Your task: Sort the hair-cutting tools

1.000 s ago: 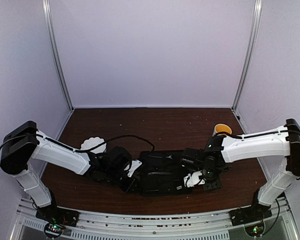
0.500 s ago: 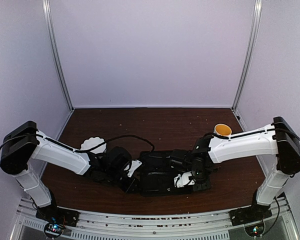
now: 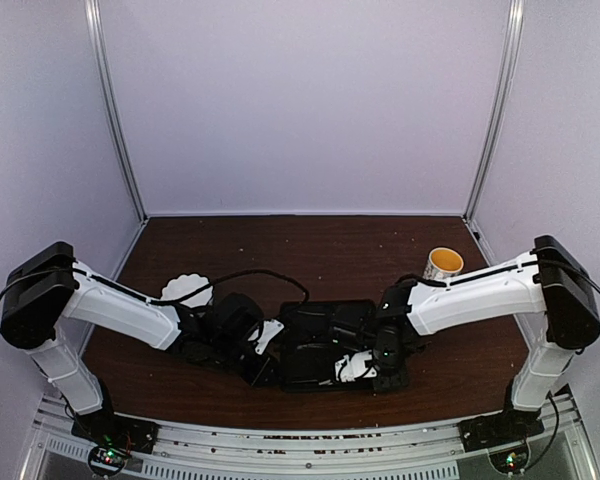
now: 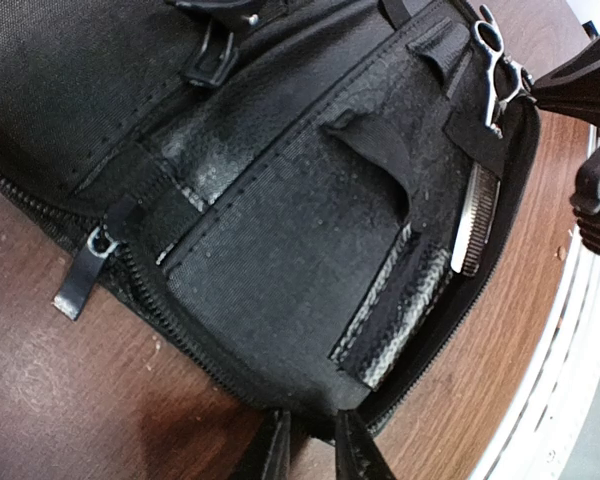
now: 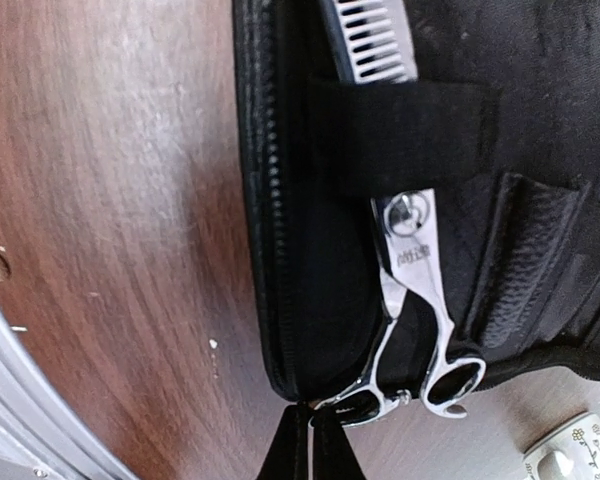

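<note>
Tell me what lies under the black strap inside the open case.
Silver scissors pass under the strap in the case: toothed blade on one side, pivot and ring handles on the other. The stretch beneath the strap is covered.

silver scissors [image 5: 412, 268], black zip case [image 4: 280, 250], brown wood-grain table [image 5: 110, 200]

Open table [image 3: 310, 245] across the frame's middle; case [image 3: 315, 322] blocks lower centre, bowl [image 3: 185, 290] the left, cup [image 3: 443, 263] the right

Lab booth, white walls [image 3: 300, 110] (metal posts [image 3: 115, 110])
</note>
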Controlling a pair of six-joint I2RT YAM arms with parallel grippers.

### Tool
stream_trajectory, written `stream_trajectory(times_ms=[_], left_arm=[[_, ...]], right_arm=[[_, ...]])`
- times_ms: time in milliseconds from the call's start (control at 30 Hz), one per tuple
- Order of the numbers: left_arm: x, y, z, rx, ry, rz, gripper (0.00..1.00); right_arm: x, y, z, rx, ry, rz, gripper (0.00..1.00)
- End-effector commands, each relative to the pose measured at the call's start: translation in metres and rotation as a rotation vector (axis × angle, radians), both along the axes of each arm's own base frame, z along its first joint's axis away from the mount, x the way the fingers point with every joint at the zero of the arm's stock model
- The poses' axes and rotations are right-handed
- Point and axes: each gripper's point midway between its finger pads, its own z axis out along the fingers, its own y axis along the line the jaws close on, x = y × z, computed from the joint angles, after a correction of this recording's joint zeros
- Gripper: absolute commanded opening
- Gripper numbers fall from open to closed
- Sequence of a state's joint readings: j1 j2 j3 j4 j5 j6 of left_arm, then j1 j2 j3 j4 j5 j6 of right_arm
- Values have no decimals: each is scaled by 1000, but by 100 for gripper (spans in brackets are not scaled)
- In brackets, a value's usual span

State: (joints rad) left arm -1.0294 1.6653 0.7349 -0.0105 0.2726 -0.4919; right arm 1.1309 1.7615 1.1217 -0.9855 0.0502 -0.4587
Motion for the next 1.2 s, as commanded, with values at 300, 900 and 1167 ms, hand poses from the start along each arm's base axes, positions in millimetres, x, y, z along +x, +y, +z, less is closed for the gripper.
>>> stream_trajectory(times_ms=[300, 900, 1167], left_arm=[[0, 1, -19, 48, 0, -4, 20], [1, 0, -20, 62, -5, -25, 20], [1, 1, -21, 63, -9, -23, 20]], right_arm=[[-2, 7, 3, 76, -10, -48, 0], [4, 10, 10, 53, -25, -100, 0], [6, -8, 9, 68, -38, -145, 0]])
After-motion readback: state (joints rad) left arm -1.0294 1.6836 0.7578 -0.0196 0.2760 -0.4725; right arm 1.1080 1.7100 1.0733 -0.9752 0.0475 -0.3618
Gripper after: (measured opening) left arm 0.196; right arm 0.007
